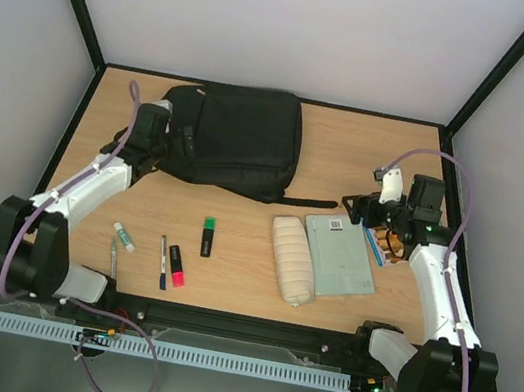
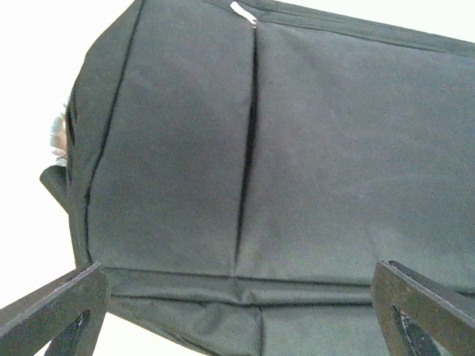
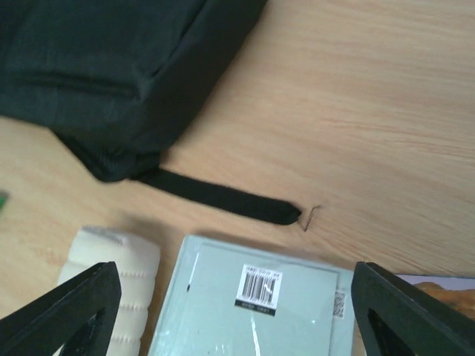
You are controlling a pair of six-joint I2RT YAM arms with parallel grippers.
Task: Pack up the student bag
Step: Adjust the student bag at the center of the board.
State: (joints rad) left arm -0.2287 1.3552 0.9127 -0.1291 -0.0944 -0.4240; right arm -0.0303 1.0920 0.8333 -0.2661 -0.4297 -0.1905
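At twelve o'clock on the table (image 1: 248,219) lies the student bag (image 1: 242,137), flat. Left gripper (image 2: 237,297) hovers over its nine o'clock side, jaws spread wide. Right gripper (image 3: 236,278) hangs above the pale notebook (image 1: 340,258), jaws apart, empty.

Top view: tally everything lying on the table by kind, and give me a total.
Backpack: 1
Notebook: 1
Cream pouch: 1
Highlighters: 2
Pens: 2
Glue stick: 1
Orange item, mostly out of view: 1
Total: 9
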